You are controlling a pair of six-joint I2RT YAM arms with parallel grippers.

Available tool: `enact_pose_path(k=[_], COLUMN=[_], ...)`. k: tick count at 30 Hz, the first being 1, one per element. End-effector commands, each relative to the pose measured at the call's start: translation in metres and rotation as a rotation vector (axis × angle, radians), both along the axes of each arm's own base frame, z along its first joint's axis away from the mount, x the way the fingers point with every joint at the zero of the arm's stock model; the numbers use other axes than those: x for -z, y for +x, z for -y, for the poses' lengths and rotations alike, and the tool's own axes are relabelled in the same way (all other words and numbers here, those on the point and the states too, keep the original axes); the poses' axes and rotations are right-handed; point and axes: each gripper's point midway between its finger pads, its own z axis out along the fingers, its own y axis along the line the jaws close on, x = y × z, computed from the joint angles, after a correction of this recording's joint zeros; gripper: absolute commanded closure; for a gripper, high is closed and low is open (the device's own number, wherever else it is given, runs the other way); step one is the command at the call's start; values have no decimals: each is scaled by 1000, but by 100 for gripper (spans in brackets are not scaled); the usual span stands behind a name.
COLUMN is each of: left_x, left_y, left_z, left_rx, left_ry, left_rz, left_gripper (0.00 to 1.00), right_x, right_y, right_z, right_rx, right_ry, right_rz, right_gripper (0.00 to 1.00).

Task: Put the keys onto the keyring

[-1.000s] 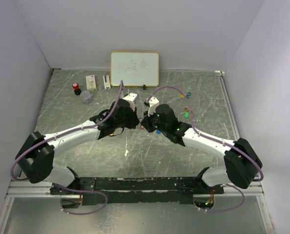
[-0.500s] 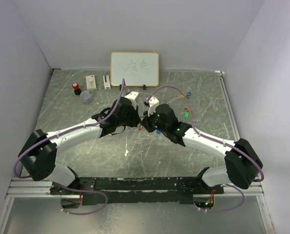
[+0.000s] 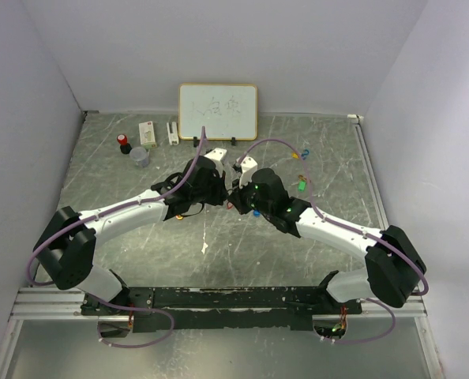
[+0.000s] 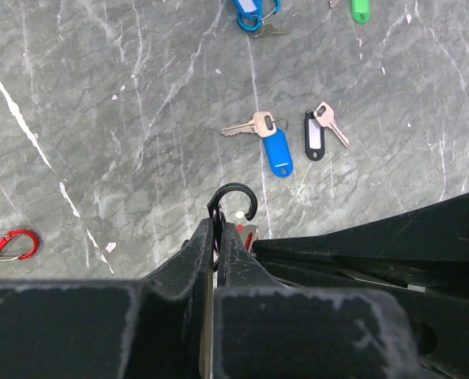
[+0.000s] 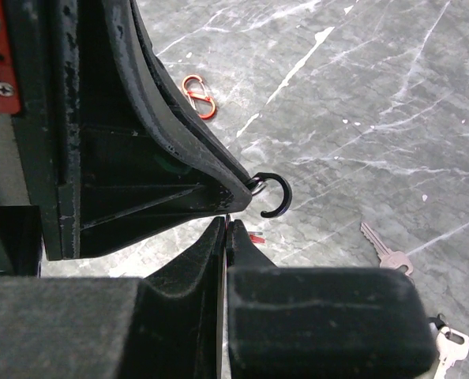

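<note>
- The left jaws are clenched on the keyring (image 4: 233, 188), a black open hook that sticks out past their tips, above the grey marbled counter (image 4: 100, 118)
- The right jaws are pressed together; their tips sit just beside the left ones, under the hook in the right wrist view; a small red piece (image 5: 254, 235) shows right at the tips; I cannot tell whether it is pinched between them
- The keys lie on the counter, apart from the keyring; a blue-tagged key (image 4: 279, 154) and a black-tagged key (image 4: 314, 136) rest side by side a little beyond the hook; another blue tag (image 4: 249, 6) and a green tag (image 4: 361, 9) lie farther off, cut by the top edge of the left wrist view
- A red clip (image 4: 5, 245) lies flat on the counter, well apart from the keys
- A whiteboard (image 3: 218, 110) leans against the back wall
</note>
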Motion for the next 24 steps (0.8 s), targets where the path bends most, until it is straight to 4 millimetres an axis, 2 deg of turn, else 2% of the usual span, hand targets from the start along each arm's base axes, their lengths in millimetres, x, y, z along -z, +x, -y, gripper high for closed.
enact_pose_path(k=[1, 24], left_x=[-18, -25], left_y=[-3, -18], left_z=[7, 7], left_rx=[38, 99], left_ry=[-29, -50], left_rz=[20, 10], left_gripper=[93, 93], right_x=[-17, -10], right_y=[7, 12], right_z=[-2, 9], right_rx=[13, 63], right_ry=[9, -33], right_rz=[50, 64], right_gripper=[100, 100])
